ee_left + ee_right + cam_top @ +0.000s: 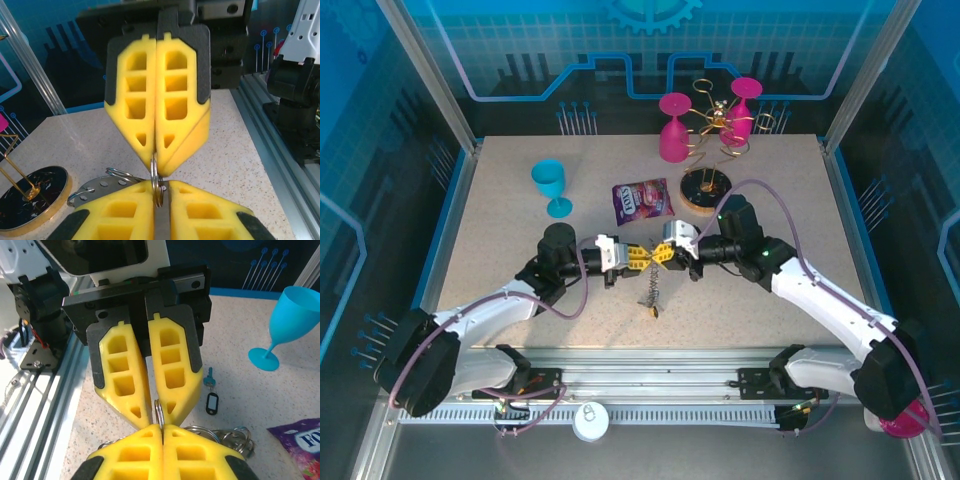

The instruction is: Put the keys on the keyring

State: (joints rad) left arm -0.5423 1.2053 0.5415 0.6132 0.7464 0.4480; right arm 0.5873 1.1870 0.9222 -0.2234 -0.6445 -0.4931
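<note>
Top external view: left gripper (pixel 636 258) and right gripper (pixel 667 254) meet tip to tip above the table (pixel 500 240), only the right one pinching the keyring (pixel 157 184) between them. Threading seems underway; next, one gripper must fetch the loose keys (pixel 212 404).

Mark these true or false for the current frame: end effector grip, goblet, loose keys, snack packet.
1. The left end effector and the right end effector meet tip to tip, only the right one pinching the keyring. True.
2. The blue goblet lies on its side. False: it stands upright on its foot.
3. A black-tagged key lies loose on the table. True.
4. The purple snack packet is held in the left end effector. False: it lies flat on the table, beyond both end effectors.
</note>
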